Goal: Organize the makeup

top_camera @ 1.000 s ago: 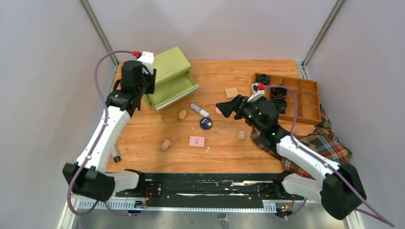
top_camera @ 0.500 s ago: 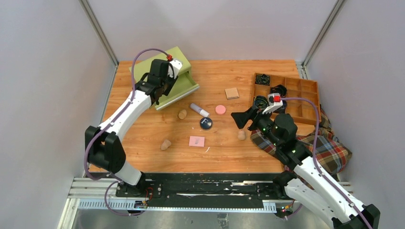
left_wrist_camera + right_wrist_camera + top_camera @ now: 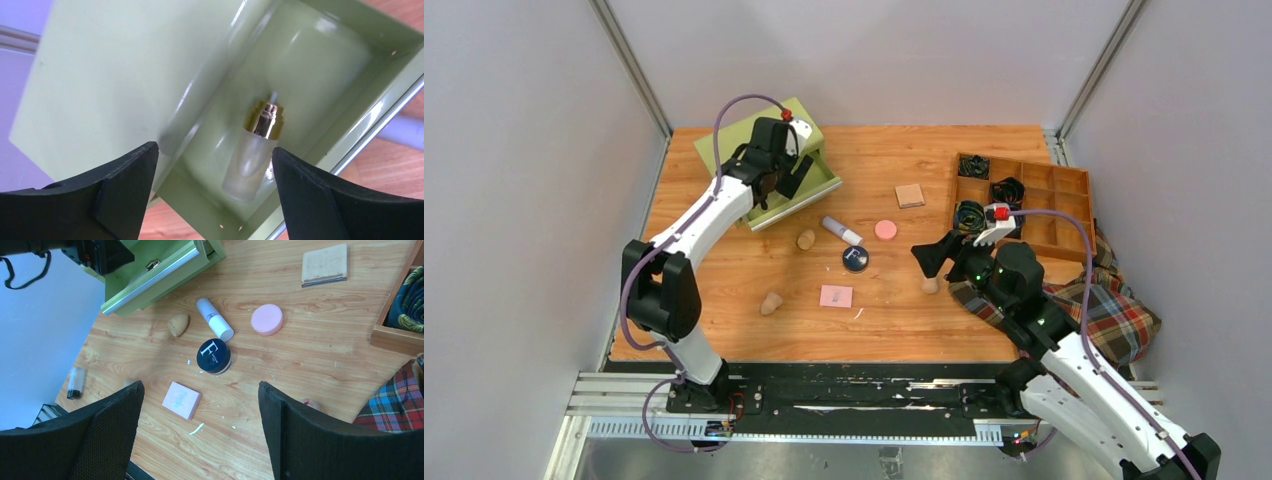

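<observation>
My left gripper [image 3: 215, 170] hangs open over the green drawer [image 3: 320, 60]. A clear frosted bottle [image 3: 252, 155] with a gold cap lies free inside it, below the fingers. On the wood lie a white tube [image 3: 842, 231], pink disc [image 3: 885, 229], navy compact [image 3: 855, 259], pink square pad [image 3: 835, 296], tan square [image 3: 910, 195] and tan sponges [image 3: 805, 239] [image 3: 770, 303] [image 3: 930, 285]. My right gripper [image 3: 200, 415] is open and empty above the wood to the right of the pink pad [image 3: 181, 400]. Another clear bottle [image 3: 76, 382] lies at the table's left edge.
A wooden compartment tray [image 3: 1064, 215] at the back right holds black coiled bands [image 3: 969, 213]. A plaid cloth [image 3: 1114, 310] is bunched at the right edge under my right arm. The green box [image 3: 769, 165] stands at the back left with its drawer pulled out.
My left arm swung right from beside the box to over the drawer, then opened, letting the bottle go. My right gripper drew back from the pink disc toward the near right.
</observation>
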Available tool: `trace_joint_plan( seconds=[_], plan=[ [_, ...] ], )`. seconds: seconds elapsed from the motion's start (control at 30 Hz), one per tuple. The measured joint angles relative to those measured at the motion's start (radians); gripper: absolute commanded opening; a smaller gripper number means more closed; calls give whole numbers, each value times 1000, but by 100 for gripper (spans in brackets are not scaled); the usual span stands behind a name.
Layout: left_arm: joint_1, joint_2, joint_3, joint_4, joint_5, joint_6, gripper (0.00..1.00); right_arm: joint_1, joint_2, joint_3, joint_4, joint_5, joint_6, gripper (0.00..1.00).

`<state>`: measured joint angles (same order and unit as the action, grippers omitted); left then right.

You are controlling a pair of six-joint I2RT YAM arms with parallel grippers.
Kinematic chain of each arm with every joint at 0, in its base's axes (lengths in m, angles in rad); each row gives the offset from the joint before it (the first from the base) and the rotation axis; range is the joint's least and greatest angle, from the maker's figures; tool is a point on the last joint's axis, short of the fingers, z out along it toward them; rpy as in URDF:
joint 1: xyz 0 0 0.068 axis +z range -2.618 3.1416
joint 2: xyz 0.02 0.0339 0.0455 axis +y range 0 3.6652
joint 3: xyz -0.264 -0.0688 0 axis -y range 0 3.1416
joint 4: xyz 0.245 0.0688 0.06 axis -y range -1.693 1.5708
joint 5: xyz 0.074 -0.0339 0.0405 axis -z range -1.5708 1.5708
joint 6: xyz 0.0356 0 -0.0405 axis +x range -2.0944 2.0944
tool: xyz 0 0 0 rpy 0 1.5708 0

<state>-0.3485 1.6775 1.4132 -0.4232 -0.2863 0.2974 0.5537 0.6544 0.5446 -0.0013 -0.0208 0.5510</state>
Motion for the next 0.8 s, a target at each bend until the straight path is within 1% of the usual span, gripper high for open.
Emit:
trace_joint_plan(
  seconds=[0.13, 0.23, 0.3, 0.4, 0.43, 0.47, 0.5, 0.57, 0.67, 0.73, 0.8],
  plan=[
    [0, -10, 51, -22, 10, -45, 89, 0, -3, 0, -8, 3, 0, 83],
    [0, -73, 50, -56, 17, -108, 88, 0, -15, 0, -12, 5, 0, 83],
    [0, -165, 15, -79, 12, -163, 86, 0, -28, -2, -13, 8, -1, 83],
    [0, -354, -74, -115, -24, -261, 85, 0, -44, -4, -18, 13, -6, 83],
    [0, -421, -111, -133, -43, -303, 86, 0, -47, -5, -20, 14, -10, 83],
    [0, -482, -147, -154, -66, -346, 93, 0, -49, -5, -21, 14, -13, 83],
    [0, -541, -190, -179, -93, -394, 95, 0, -50, -5, -21, 14, -18, 83],
    [5, -620, -270, -235, -144, -485, 95, 0, -48, -5, -21, 13, -24, 83],
    [63, -677, -393, -324, -171, -609, 95, 0, -47, -6, -21, 9, -28, 83],
    [160, -682, -487, -362, -167, -671, 96, 0, -47, -9, -21, 0, -29, 83],
    [252, -688, -567, -394, -163, -711, 100, 0, -47, -13, -21, -10, -30, 83]
  ],
)
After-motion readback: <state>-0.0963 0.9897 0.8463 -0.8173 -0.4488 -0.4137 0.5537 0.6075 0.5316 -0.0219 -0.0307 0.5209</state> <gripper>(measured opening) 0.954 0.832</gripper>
